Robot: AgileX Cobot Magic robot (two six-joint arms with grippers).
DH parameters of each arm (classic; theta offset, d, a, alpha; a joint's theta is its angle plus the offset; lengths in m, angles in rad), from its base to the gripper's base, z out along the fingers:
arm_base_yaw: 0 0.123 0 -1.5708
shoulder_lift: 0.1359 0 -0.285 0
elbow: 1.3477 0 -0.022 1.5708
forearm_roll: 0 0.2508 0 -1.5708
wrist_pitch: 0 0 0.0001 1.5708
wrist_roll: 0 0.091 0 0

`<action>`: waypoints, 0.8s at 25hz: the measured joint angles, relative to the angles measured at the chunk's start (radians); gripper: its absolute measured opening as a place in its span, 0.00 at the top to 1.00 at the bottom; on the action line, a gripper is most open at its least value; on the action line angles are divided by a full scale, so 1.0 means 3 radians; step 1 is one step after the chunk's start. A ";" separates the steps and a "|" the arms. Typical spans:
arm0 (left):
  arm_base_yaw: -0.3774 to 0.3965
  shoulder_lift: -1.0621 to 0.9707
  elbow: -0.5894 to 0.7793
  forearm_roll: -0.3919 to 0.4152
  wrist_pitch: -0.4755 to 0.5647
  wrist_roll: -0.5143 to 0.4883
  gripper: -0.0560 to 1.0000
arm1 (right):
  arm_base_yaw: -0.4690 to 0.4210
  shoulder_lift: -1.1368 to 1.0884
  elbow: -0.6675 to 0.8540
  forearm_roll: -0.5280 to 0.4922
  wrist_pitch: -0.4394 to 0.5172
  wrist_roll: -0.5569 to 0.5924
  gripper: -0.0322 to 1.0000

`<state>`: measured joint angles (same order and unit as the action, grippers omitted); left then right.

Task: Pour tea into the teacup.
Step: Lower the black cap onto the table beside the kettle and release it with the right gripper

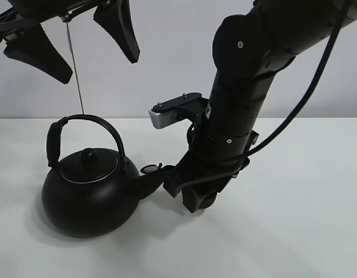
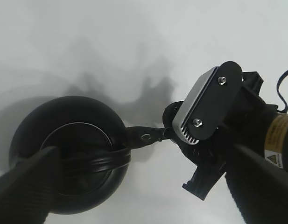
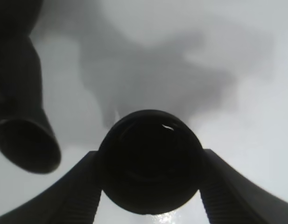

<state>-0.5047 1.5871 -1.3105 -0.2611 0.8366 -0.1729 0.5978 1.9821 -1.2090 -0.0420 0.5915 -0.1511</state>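
The small black teacup (image 3: pixel 151 161) sits between my right gripper's two fingers (image 3: pixel 83 196), which close on its sides. The right gripper (image 1: pixel 192 197) is low over the table, right beside the spout (image 1: pixel 148 184) of the big black kettle (image 1: pixel 88 194). The spout's mouth also shows in the right wrist view (image 3: pixel 27 147), next to the cup. My left gripper (image 1: pixel 98 68) is open and empty, high above the kettle's arched handle (image 1: pixel 91 121). In the left wrist view the kettle (image 2: pixel 69 154) lies below its open fingers (image 2: pixel 22 186).
The kettle stands on a white table (image 1: pixel 305 220) in front of a pale wall. A thin rod or wire (image 1: pixel 75 69) hangs down from the left arm towards the kettle's handle. The right arm (image 1: pixel 242 104) rises over the table's middle.
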 joint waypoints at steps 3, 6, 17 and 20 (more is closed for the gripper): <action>0.0000 0.0000 0.0000 0.0000 -0.0010 0.0000 0.30 | 0.0000 0.0067 -0.0005 0.0000 -0.0006 0.0001 0.58; 0.0000 0.0000 0.0000 0.0000 -0.0015 0.0000 0.30 | 0.0000 0.0078 -0.0005 -0.0003 -0.0038 0.0001 0.58; 0.0000 0.0000 0.0000 0.0000 -0.0023 0.0000 0.30 | 0.0000 0.0078 -0.0011 -0.0003 -0.0095 0.0001 0.58; 0.0000 0.0000 0.0000 0.0000 -0.0023 0.0000 0.30 | 0.0000 0.0078 -0.0011 -0.0003 -0.0118 0.0017 0.58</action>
<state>-0.5047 1.5871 -1.3105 -0.2611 0.8297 -0.1729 0.5978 2.0054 -1.2124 -0.0430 0.5561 -0.1460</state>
